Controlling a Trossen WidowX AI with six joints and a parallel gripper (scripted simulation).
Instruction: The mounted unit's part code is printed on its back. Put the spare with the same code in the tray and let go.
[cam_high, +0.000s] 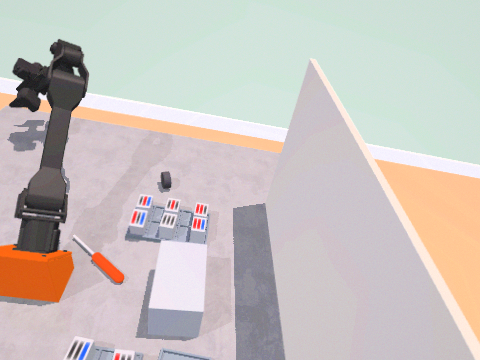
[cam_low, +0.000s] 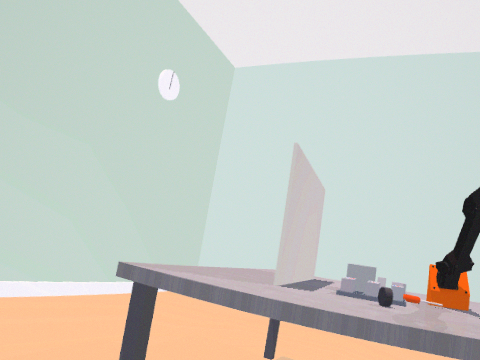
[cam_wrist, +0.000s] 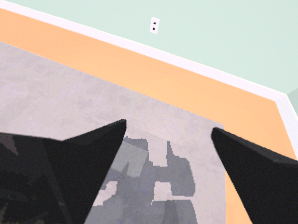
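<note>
From above, my arm (cam_high: 52, 145) stands tall on its orange base (cam_high: 32, 275) at the table's left edge, my gripper (cam_high: 22, 87) raised high and turned away toward the far edge. The spares (cam_high: 169, 220), white blocks marked with red, blue and dark bars, sit in a grey rack well apart from my gripper, toward the middle of the table. A white box (cam_high: 178, 287) lies just in front of the rack; a small black wheel (cam_high: 166, 180) lies just behind it, and a screwdriver (cam_high: 100, 262) rests between rack and base. A tall panel (cam_high: 350, 240) rises on the right. More marked blocks (cam_high: 80, 348) show at the lower edge.

From the side, my arm (cam_low: 462, 245) leans up out of view; panel (cam_low: 300, 220), blocks, wheel (cam_low: 385, 295) and screwdriver (cam_low: 412, 298) share the table (cam_low: 225, 287).

At the wrist, my fingers stand wide apart, grasping nothing, over bare table and my own shadow. No spare shows here.
</note>
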